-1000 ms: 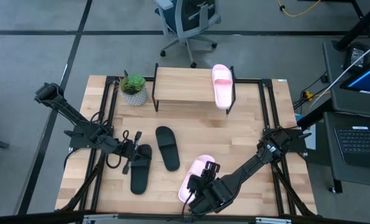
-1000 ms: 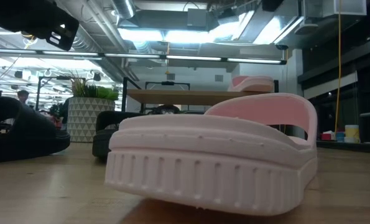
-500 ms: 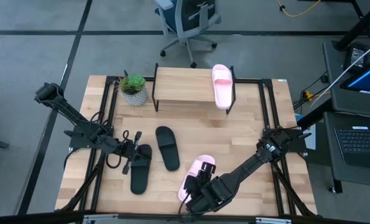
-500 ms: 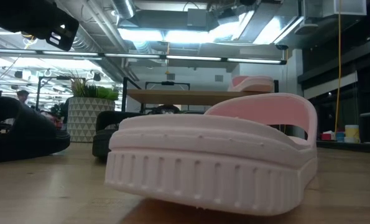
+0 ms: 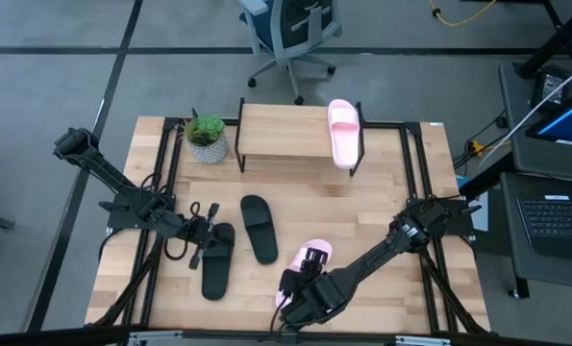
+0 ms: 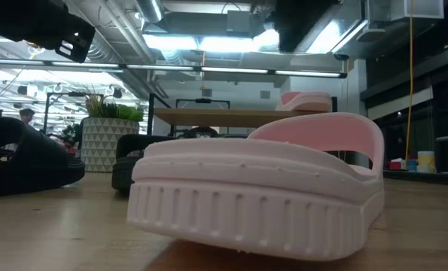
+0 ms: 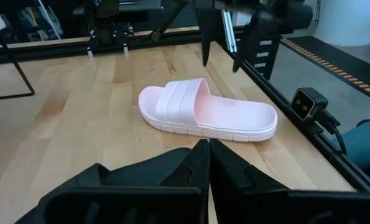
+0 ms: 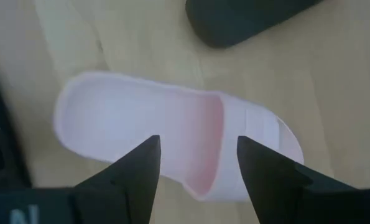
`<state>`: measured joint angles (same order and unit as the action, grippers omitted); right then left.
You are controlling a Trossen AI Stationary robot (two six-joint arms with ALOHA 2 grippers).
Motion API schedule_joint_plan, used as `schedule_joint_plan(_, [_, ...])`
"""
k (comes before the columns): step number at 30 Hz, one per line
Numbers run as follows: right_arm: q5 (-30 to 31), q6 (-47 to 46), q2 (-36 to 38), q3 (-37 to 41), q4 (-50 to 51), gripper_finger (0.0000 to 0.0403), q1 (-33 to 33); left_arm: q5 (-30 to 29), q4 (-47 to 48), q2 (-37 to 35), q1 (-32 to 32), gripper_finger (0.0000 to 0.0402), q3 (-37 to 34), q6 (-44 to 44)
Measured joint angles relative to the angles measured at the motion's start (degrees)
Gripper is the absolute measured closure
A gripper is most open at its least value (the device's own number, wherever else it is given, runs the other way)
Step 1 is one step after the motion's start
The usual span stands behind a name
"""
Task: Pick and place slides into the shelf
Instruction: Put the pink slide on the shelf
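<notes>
From where I stand, the right tool [image 5: 303, 281] hangs directly above the pink slide [image 7: 206, 112] that lies flat on the worktop [image 5: 382, 207] near its front edge, and its two fingers [image 8: 130, 174] are about half open, one over the footbed and one over the strap of the slide, with nothing between them yet. The step in hand, as I judge it, is to take this slide. To do it well, the tool should turn, open wider and go down until the fingers stand beside the side walls of the sole, close to the wide strap where the slide is stiffest, and only then close; a grip far toward the heel would probably let the slide tip when it is lifted. The slide looks soft, so the closing should be firm but not crushing. The shelf [image 5: 281, 132] stands at the far side of the worktop, and one pink slide [image 5: 343, 132] already lies at the right end of its board, so the free place is to the left of it. Two black slides [image 5: 258, 228] are still on the worktop. The left tool [image 5: 209, 234] waits, fingers pressed together and empty, over one black slide [image 5: 215, 265].
</notes>
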<state>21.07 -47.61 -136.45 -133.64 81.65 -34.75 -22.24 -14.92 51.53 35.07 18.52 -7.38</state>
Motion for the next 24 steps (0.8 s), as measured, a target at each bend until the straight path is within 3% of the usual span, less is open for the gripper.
schedule_joint_plan(24, [0.28, -2.28, -4.68, 0.0, 5.69, 0.0189, 2.16, 0.0, 0.0, 0.0, 0.0, 0.0401, 0.0, -0.22])
